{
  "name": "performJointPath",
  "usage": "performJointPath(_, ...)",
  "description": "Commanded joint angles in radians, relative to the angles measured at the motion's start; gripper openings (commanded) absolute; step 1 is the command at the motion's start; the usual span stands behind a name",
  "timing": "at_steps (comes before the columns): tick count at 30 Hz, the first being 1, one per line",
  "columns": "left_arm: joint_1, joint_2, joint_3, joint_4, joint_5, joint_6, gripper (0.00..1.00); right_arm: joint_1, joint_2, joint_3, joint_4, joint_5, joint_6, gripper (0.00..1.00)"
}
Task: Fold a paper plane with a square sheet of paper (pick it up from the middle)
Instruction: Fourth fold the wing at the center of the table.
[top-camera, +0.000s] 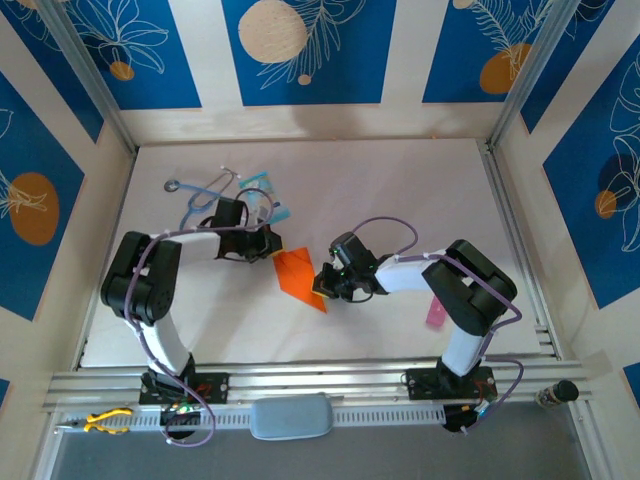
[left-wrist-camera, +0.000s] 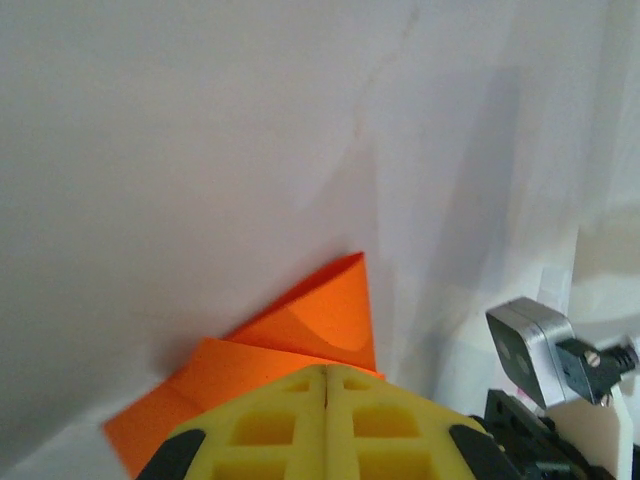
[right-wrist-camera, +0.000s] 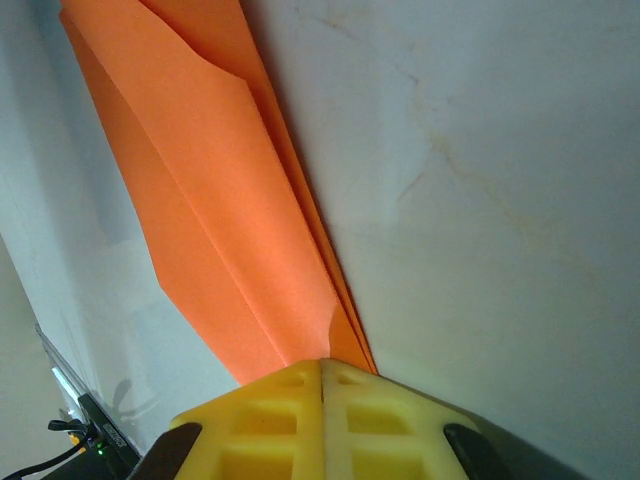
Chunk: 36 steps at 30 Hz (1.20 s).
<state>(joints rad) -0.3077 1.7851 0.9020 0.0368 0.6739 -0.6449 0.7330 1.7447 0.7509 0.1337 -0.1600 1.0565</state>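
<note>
- The work surface was a white table (top-camera: 400, 190) inside a booth, with blue panels printed with pale leaves and orange discs on the walls around it and an aluminium rail along the near edge.
- We found the orange paper (top-camera: 297, 275) lying near the middle of the table, between the two arms, already narrowed to a long, pointed shape.
- The left gripper (top-camera: 270, 247) met the paper's far corner. In its wrist view the yellow fingers (left-wrist-camera: 280, 420) were pressed flush together, and the paper's edge ran in at their tips, so we judged them pinched on it.
- The right gripper (top-camera: 322, 285) sat at the paper's near, right-hand edge. Its fingers (right-wrist-camera: 270, 420) were likewise closed tight, with stacked orange layers leading straight into the seam.
- We judged the task to be well past the pick-up. Several lengthwise folds overlapped, and one flap stood slightly raised rather than pressed flat.
- What seemed left was creasing those layers down and shaping the wings. We could not tell how many folds remained.
- A light-blue patterned packet (top-camera: 266, 193) and a looped grey-blue cord (top-camera: 205, 190) lay just beyond the left gripper, close enough to crowd any reach that way.
- A small pink strip (top-camera: 434, 315) lay beside the right arm, and yellow-handled pliers (top-camera: 105, 421) rested on the rail, both well apart from the paper.
</note>
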Motion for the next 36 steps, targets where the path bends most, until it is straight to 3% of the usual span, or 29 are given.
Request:
performJointPath(1,-0.042,0.032,0.038,-0.012,0.041,0.014,0.01,0.006,0.02,-0.024,-0.166,0.047,0.003,0.01)
performJointPath(16,-0.04,0.136,0.058,-0.133,-0.059,0.084,0.0,0.006,-0.038,0.094,-0.173,-0.008,-0.084,0.02)
performJointPath(26,-0.039,0.138,0.059,-0.135,-0.06,0.094,0.0,0.022,0.12,0.241,-0.159,-0.057,-0.081,0.04)
performJointPath(36,-0.036,0.145,0.063,-0.134,-0.064,0.095,0.0,0.029,0.079,0.066,-0.091,-0.043,-0.056,0.04)
